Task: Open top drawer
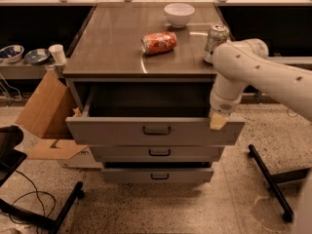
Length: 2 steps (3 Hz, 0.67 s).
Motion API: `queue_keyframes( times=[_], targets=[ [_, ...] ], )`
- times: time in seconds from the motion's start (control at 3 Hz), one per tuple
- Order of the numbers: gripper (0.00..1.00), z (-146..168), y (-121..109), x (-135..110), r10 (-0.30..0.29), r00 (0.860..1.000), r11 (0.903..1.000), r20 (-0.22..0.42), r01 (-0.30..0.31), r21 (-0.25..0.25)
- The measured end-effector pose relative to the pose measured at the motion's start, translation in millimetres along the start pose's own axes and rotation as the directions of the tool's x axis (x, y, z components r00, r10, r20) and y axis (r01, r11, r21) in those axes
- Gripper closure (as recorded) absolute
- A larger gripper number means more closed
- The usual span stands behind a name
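Observation:
The top drawer [112, 130] is the widest grey metal drawer of the cabinet, with a small dark loop handle [156, 130] at its centre. It stands pulled well out, and its dark interior shows behind the front. My gripper [218, 120] hangs from the white arm at the drawer's right end, its yellowish tip against the top edge of the drawer front. Two shorter drawers [158, 153] sit below.
On the cabinet top [112, 48] lie a red can on its side [159, 42], an upright can [216, 36] and a white bowl [179, 14]. A cardboard box [46, 108] stands at the left. A black stand leg [270, 179] is on the floor at right, cables at lower left.

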<state>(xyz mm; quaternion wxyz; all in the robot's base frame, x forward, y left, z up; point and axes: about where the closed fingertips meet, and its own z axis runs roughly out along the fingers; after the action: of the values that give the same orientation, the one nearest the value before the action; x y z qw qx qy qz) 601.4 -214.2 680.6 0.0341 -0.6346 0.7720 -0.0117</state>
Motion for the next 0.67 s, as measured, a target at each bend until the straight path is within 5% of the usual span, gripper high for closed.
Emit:
queue_keyframes(
  times=[0.67],
  targets=[
    [1.00, -4.8, 34.5, 13.1, 0.059, 0.998, 0.9980, -0.020, -0.060, -0.019]
  ],
)
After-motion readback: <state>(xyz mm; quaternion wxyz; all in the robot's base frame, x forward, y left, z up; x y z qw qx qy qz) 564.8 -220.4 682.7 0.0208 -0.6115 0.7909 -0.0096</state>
